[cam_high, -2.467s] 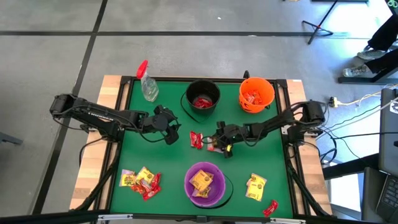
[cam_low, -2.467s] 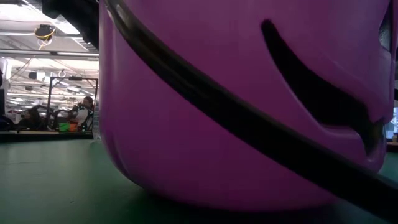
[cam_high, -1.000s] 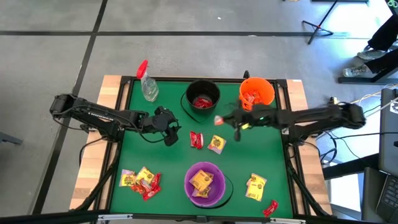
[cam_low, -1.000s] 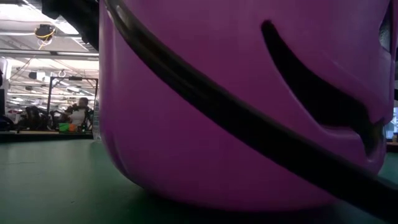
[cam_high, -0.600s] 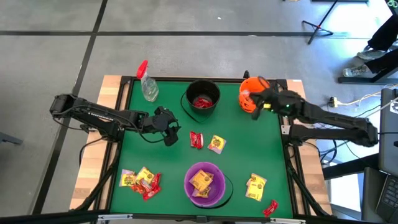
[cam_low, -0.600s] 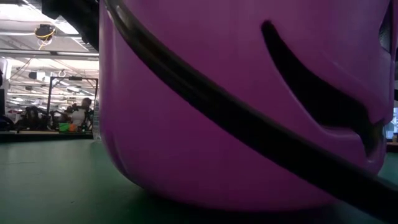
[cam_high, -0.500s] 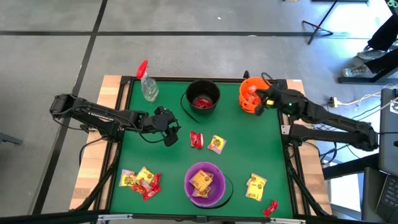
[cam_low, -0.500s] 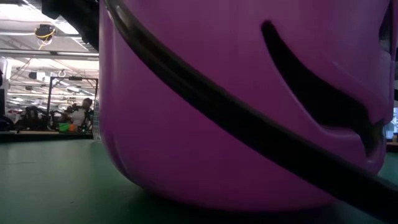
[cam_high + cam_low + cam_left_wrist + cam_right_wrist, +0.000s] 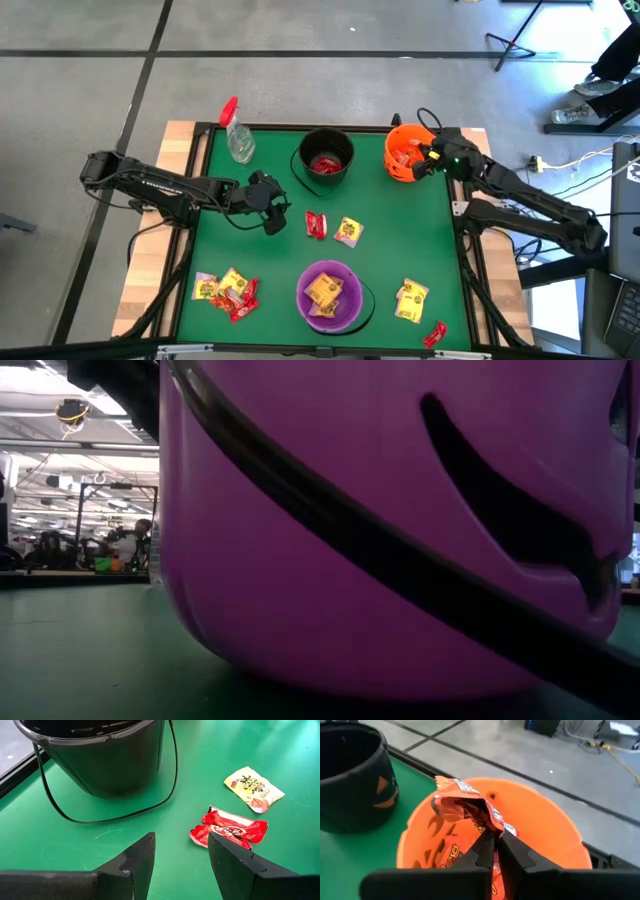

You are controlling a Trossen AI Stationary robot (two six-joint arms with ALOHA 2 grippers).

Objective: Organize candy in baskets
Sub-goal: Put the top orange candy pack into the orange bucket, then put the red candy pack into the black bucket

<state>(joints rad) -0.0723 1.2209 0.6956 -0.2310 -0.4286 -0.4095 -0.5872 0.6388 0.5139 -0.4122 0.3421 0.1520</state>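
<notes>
My right gripper [image 9: 420,162] is over the orange basket [image 9: 412,152] at the far right, shut on an orange candy packet [image 9: 462,802]. More orange packets lie inside that basket [image 9: 560,827]. My left gripper [image 9: 275,215] hangs open above the table's middle left [image 9: 181,845], touching nothing. Just beyond its fingers a red candy [image 9: 230,827] and a yellow candy [image 9: 254,788] lie flat on the green mat. The black basket [image 9: 326,157] holds red candy. The purple basket [image 9: 330,295] at the near middle holds yellow candy and fills the low view [image 9: 400,510]. My right gripper pinches the crumpled orange packet by one end [image 9: 487,822] between its two fingertips. The fingers slant down toward the orange basket. The packet sticks out beyond the fingertips, lifted clear above the basket's opening.
A clear spray bottle [image 9: 237,133] with a red trigger lies at the far left corner. Loose candy lies in a heap at the near left [image 9: 228,290], and there are yellow packets [image 9: 411,300] and a red one [image 9: 435,335] at the near right. The black basket's wire handle [image 9: 125,812] lies on the mat.
My right gripper has swung from the table's middle, beside the black basket, toward the far right edge and now stands over the orange basket. It has turned on the way, carrying the orange packet lifted clear. The left arm has kept still.
</notes>
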